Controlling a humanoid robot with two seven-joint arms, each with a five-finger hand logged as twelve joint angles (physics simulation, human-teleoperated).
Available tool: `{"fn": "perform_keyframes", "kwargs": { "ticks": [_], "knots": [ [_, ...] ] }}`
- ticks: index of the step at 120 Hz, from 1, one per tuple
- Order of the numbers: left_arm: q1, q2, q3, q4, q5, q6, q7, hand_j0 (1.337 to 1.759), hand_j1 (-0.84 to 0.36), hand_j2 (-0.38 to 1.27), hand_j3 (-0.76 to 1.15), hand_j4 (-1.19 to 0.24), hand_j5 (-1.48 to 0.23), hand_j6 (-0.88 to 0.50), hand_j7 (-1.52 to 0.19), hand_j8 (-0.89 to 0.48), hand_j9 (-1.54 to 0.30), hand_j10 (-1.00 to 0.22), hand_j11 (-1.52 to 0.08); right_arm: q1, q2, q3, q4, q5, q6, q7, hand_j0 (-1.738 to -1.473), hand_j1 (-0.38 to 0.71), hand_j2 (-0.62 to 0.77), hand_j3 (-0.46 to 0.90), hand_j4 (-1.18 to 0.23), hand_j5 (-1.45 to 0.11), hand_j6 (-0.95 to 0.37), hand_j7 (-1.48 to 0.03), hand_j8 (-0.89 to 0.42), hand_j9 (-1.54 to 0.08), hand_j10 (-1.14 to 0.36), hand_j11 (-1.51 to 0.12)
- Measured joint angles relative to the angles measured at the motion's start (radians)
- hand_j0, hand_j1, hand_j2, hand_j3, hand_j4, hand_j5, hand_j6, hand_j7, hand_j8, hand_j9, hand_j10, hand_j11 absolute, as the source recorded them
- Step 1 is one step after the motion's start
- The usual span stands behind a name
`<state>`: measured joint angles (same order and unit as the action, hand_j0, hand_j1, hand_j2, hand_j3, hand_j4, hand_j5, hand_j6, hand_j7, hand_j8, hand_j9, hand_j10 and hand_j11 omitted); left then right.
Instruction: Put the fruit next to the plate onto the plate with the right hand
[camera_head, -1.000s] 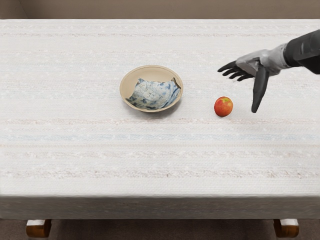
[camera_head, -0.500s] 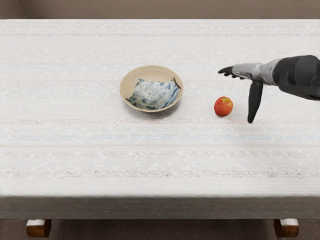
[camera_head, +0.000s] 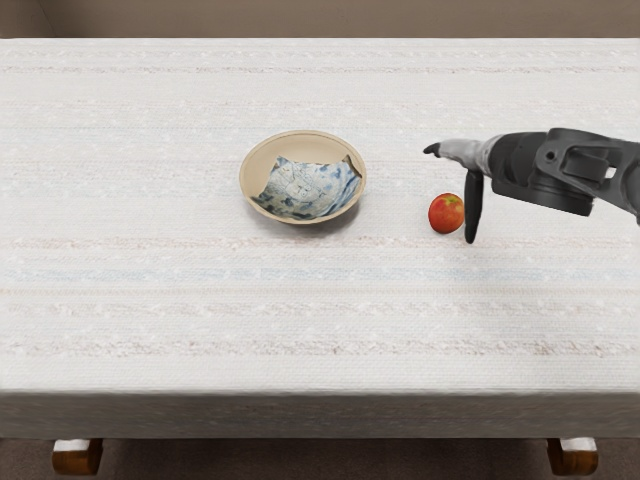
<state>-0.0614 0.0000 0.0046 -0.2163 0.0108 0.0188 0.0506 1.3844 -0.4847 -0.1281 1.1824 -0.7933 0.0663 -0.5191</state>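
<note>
Your right robot hand (camera_head: 462, 158) comes in from the right edge on a dark forearm. It is open and holds nothing: the fingers (camera_head: 433, 149) stretch out flat toward the left, seen nearly edge-on, and the dark thumb (camera_head: 473, 206) hangs straight down from the palm. The fruit, a red-and-yellow apple (camera_head: 446, 213), rests on the tabletop (camera_head: 300, 300) just beside that thumb, on its left side and beneath the outstretched fingers. You can see a thin strip of cloth between the thumb and the apple's skin, so the two look apart, though the gap is too narrow to be sure. The plate (camera_head: 247, 170) lies well to the left of the robot hand, beyond the fingertips. It is a shallow tan dish with a blue-and-white pattern inside, and nothing lies on it. The apple sits between the robot hand and the plate, much closer to the hand, and apart from the plate's rim.
</note>
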Motion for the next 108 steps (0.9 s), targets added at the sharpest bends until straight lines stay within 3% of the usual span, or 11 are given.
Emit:
{"fn": "perform_keyframes", "kwargs": {
  "ticks": [56, 84, 108],
  "knots": [
    [0.0, 0.0, 0.0, 0.0, 0.0, 0.0, 0.0, 1.658, 0.35, 0.0, 0.0, 0.0, 0.0, 0.0, 0.0, 0.0, 0.0, 0.0, 0.0, -0.049, 0.093, -0.025, -0.072, -0.045, -0.082, -0.001, -1.658, -0.32, 0.0, 0.0, -0.03, -0.03, -0.03, -0.03, -0.03, -0.03, -0.02, -0.03],
    [0.0, 0.0, 0.0, 0.0, 0.0, 0.0, 0.0, 1.658, 0.35, 0.0, 0.0, 0.0, 0.0, 0.0, 0.0, 0.0, 0.0, 0.0, 0.0, -0.05, 0.03, -0.03, 0.056, -0.071, -0.133, -0.022, -1.658, -0.32, 0.0, 0.0, -0.03, -0.03, -0.03, -0.03, -0.03, -0.03, -0.03, -0.03],
    [0.0, 0.0, 0.0, 0.0, 0.0, 0.0, 0.0, 1.658, 0.35, 0.0, 0.0, 0.0, 0.0, 0.0, 0.0, 0.0, 0.0, 0.0, 0.0, -0.074, 0.024, -0.031, 0.072, -0.104, -0.2, -0.031, -1.658, -0.29, -0.01, 0.0, -0.05, -0.06, -0.05, -0.06, -0.05, -0.06, -0.05, -0.06]
  ]
}}
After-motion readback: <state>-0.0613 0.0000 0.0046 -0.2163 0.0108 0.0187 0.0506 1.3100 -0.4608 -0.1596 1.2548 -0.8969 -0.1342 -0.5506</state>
